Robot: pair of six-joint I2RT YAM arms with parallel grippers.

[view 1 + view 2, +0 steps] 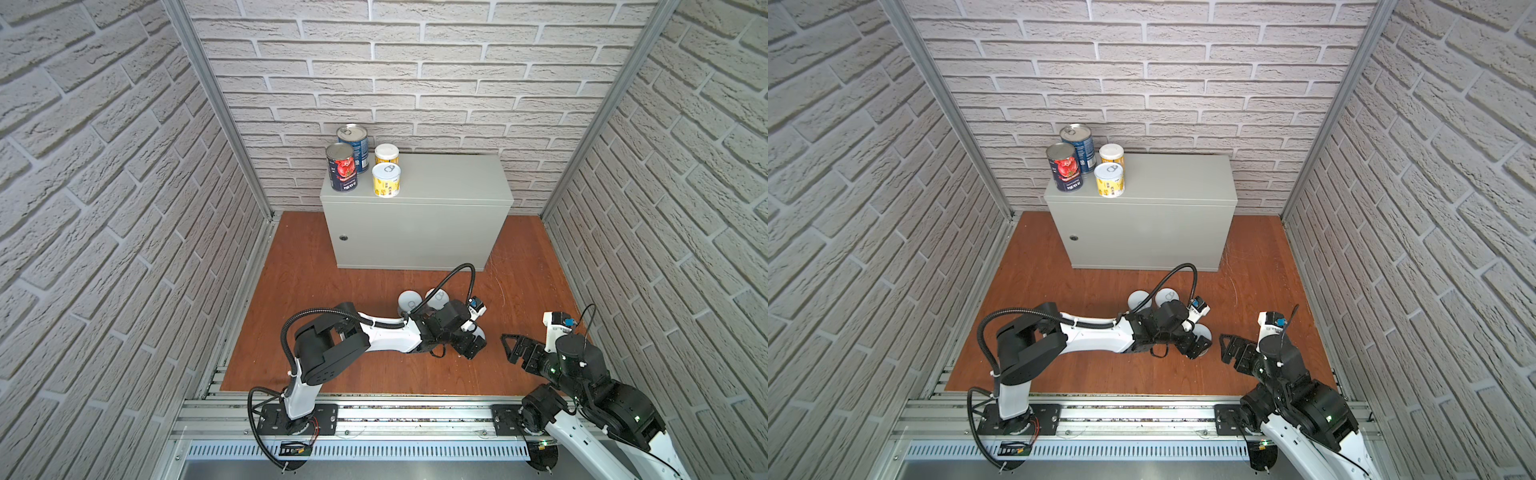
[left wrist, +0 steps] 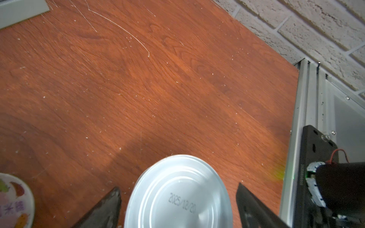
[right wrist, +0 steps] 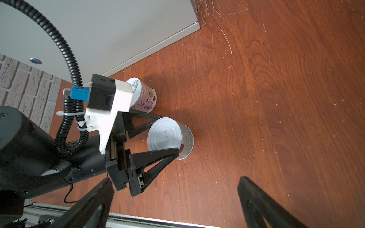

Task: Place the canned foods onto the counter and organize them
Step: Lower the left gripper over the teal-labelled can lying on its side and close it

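Four cans (image 1: pixel 341 168) on the light-grey metal counter (image 1: pixel 449 178); left gripper (image 3: pixel 168 133), seemingly unclamped, is straddling one of three white-lidded floor cans (image 2: pixel 178 197).

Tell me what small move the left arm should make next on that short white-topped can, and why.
Probably close the fingers of the left gripper onto the short pale can with the white date-stamped end. It stands on the reddish-brown wooden floor between them, with a gap on each side in the left wrist view, so nothing is gripped yet.

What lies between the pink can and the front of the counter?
Only bare wooden floor separates pink can and counter, per the right wrist view.
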